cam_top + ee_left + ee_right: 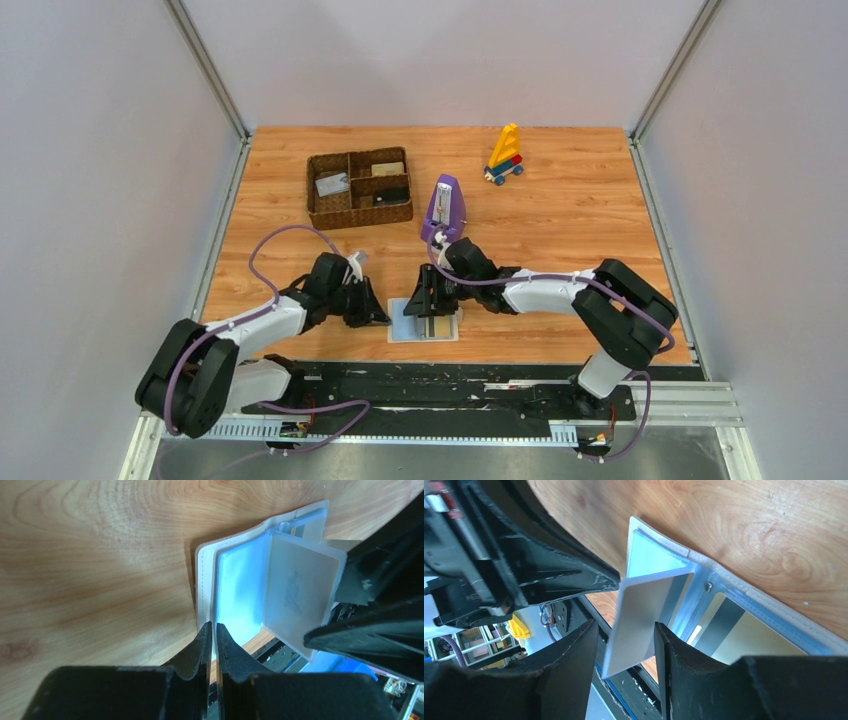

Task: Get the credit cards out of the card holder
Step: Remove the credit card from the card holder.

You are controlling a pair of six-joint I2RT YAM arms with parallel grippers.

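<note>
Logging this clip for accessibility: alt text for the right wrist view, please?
A frosted sleeve page stands up from the open light-blue card holder on the wooden table, between the parted fingers of the right gripper. The tip of the left gripper meets the page's upper corner; a dark-striped card lies in a slot.

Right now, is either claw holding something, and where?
Left gripper is at the card holder's edge, holding nothing; right gripper straddles its raised clear flap, grip uncertain.
</note>
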